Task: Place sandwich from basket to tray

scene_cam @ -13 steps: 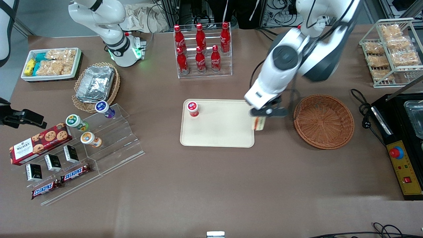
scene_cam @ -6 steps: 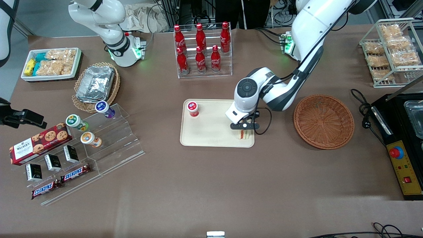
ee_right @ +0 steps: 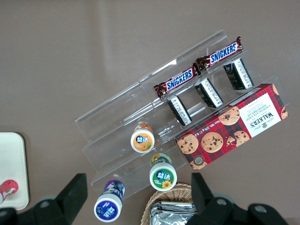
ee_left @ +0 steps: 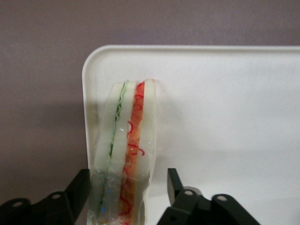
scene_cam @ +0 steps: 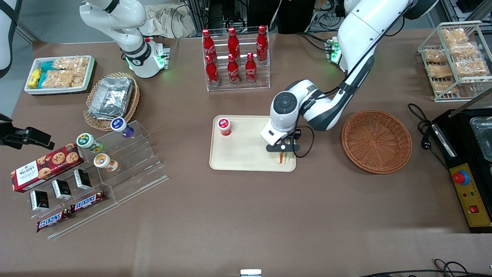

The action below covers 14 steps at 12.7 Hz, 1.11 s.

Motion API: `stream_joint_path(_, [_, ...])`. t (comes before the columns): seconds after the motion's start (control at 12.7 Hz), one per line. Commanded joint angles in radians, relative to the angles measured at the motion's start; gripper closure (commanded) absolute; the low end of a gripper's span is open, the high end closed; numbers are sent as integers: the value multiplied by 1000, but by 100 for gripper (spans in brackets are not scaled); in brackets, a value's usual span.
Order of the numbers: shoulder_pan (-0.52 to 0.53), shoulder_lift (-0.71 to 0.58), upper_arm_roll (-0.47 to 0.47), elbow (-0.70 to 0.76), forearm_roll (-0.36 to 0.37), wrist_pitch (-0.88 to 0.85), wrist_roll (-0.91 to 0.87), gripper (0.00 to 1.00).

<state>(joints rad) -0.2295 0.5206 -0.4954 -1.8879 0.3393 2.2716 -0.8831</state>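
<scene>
The sandwich point(scene_cam: 281, 158) point(ee_left: 126, 140), a pale wedge with green and red-orange layers, stands on edge on the cream tray point(scene_cam: 246, 154) point(ee_left: 225, 117), in the tray's corner nearest the front camera and the basket. My left gripper point(scene_cam: 283, 152) point(ee_left: 129, 174) is low over it and open. One finger point(ee_left: 80, 187) sits against the bread; the other finger point(ee_left: 174, 183) stands apart from it with a gap showing. The reddish-brown wicker basket point(scene_cam: 376, 141) lies beside the tray toward the working arm's end of the table, with nothing in it.
A small red-capped bottle point(scene_cam: 224, 126) stands on the tray's corner away from the sandwich. A rack of cola bottles point(scene_cam: 234, 57) is farther from the front camera. A black appliance point(scene_cam: 469, 161) and a wire pastry rack point(scene_cam: 453, 57) flank the basket. Clear acrylic steps point(scene_cam: 123, 165) hold snacks.
The gripper carried the sandwich from above the tray's edge by the basket in over the tray and down. The sandwich now stands on the tray and the fingers have parted from it.
</scene>
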Motion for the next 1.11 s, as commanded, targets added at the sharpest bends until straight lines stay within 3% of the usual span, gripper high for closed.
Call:
stream_joint_path(0.0, [1,-56,0,58,-15,-93,-45,0])
stream_joint_path(0.24, [53,-173,0,189,-127,-365,-42,0])
stream_joint_path(0.39, [128,-317,3,201,-244,-423,-42,0])
stream_joint_path(0.47, [130,-379,35,197,-269,-461,-43,0])
stream_joint_path(0.71, [110,-519,217,202,-308,-593,19,0])
stream_joint_path(1.03, [116,-634,434,187,-315,-730,321,0])
